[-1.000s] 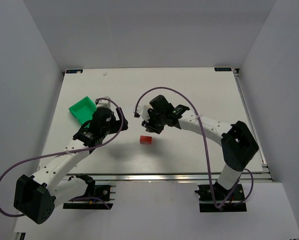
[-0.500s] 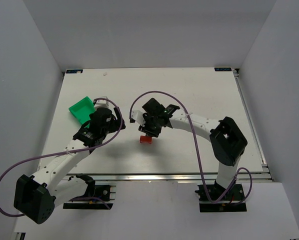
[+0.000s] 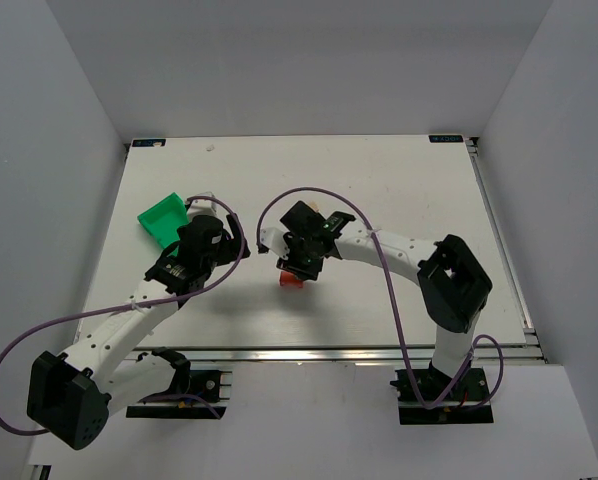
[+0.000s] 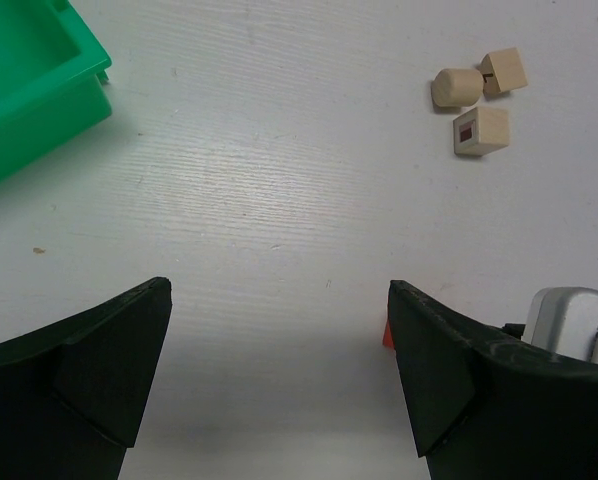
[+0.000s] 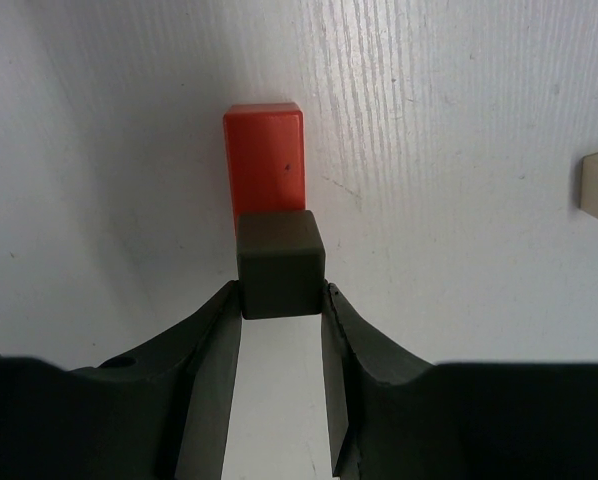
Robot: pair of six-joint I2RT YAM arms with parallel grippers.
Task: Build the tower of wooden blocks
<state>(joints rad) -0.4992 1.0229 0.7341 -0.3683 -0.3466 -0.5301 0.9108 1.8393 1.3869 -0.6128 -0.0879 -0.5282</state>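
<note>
Blocks sit on the white table [image 3: 379, 180], and the right gripper [image 5: 282, 292] is holding one of them. Its two dark fingers [image 5: 204, 360] squeeze a small grey-brown cube [image 5: 280, 262] from both sides. The cube is right over the near end of a red-orange block [image 5: 264, 155]. That red-orange block lies flat on the table, close to the middle, and most of it sticks out past the cube. I cannot tell if the cube is touching the red-orange block or is just above it.

From above, the right gripper [image 3: 299, 262] covers only the back edge of the red-orange block [image 3: 292, 284].

The left gripper [image 4: 274, 345] is wide apart and has nothing in it. It hangs over bare table. A green bin [image 4: 29, 90] is off to one side of it, and three pale pieces lie on the other side, well apart from the bin. They are a little round peg [image 4: 457, 87], a pale cube [image 4: 504, 71] touching the peg, and a second pale cube [image 4: 481, 131] with a dark mark, just beside them
</note>
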